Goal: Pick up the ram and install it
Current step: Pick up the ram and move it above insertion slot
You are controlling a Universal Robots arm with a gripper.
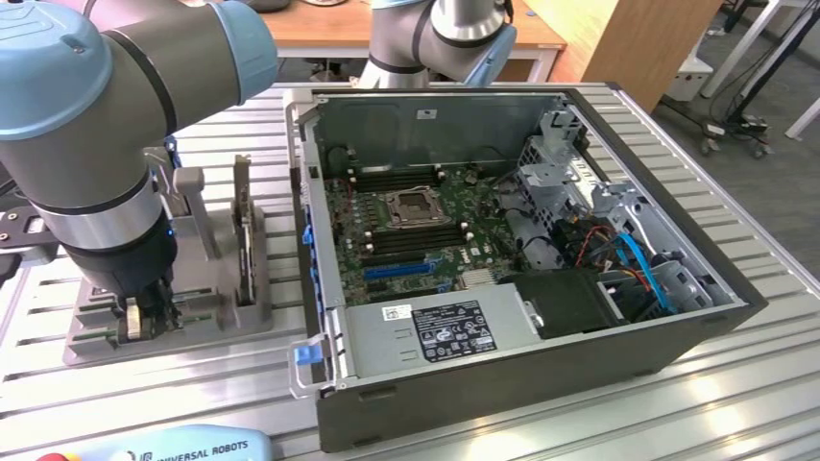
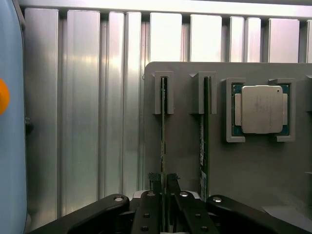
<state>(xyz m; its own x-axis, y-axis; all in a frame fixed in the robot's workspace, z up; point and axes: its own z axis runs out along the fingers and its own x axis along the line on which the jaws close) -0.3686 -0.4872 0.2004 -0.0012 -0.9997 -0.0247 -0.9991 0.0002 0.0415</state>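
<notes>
exterior view: gripper low over grey holder at lower left, beside the open computer case; ram hard to make out | wrist view: fingers straddle ram, edge-on in its slot, long axis running away from gripper; jaws narrowed round it, contact unclear; second stick and processor alongside; ram's near end hidden.

Ribbed aluminium table across foreground — pale metal slats, bright even overhead light, soft glare on slats in wrist view. Wooden desk behind, orange-brown top, metal legs. Tall wooden panel at exterior view's right. Dark carpeted floor beyond, black cables trailing — white frame legs nearby.
</notes>
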